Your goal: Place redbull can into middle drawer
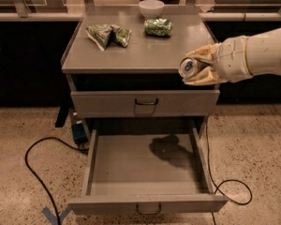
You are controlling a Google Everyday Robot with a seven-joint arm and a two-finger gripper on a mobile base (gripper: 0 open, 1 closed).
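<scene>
My gripper [194, 68] reaches in from the right and is shut on the redbull can [188, 66], held on its side with its shiny silver top facing the camera. It hangs in the air at the cabinet's front right edge, above the open middle drawer [145, 165]. The drawer is pulled far out; its grey floor holds nothing but the arm's shadow. Its front panel has a small dark loop handle [148, 210].
The cabinet top [136, 50] holds a green patterned can [158, 27], a green chip bag [107, 34] and a white bowl [151, 7]. The top drawer [145, 103] is shut. A black cable [42, 172] loops on the floor at left, another at right [234, 191].
</scene>
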